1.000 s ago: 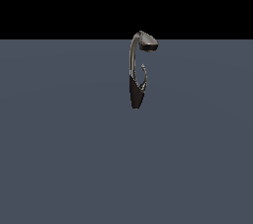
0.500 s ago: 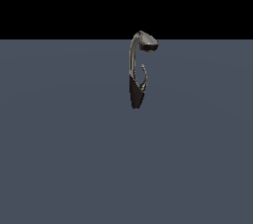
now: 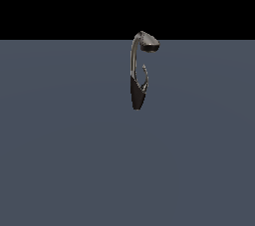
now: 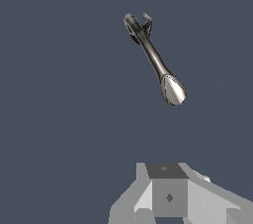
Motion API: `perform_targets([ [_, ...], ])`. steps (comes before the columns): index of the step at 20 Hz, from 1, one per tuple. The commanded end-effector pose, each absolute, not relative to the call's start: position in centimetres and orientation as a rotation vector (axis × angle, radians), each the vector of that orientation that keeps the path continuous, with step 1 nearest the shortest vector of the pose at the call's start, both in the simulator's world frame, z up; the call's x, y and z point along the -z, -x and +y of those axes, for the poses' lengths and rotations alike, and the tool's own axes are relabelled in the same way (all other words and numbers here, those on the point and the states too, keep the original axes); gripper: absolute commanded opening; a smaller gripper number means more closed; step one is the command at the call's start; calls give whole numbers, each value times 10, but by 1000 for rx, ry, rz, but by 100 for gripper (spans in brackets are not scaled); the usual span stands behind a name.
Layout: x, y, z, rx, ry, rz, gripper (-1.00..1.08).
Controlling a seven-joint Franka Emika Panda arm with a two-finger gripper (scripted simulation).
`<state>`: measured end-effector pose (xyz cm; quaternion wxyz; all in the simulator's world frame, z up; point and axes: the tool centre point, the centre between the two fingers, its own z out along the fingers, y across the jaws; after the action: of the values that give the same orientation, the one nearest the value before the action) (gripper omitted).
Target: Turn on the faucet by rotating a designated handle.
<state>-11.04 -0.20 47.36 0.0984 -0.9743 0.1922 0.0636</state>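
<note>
The faucet (image 3: pixel 138 78) was stood upright, its head turned toward 3 o'clock; the handle (image 3: pixel 145 76) was hooked toward 12. The gripper's (image 4: pixel 170 196) state could not be told.

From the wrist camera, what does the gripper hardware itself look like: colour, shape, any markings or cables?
Only part of the gripper shows in the wrist view: blocky, flat-faced pieces in light and mid grey, with a darker grey square face bearing a small dark diamond mark. A darker top plate sits above it. No cables or sleeves are visible. The exterior view shows no arm at all.
</note>
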Motion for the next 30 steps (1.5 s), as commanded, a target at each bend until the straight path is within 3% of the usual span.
perform_targets([
  [1, -466, 92, -3, -220, 2839, 639, -100],
  [15, -400, -4, -17, -405, 2573, 1009, -100],
  [30, -294, -87, -41, -610, 2238, 1370, -100],
])
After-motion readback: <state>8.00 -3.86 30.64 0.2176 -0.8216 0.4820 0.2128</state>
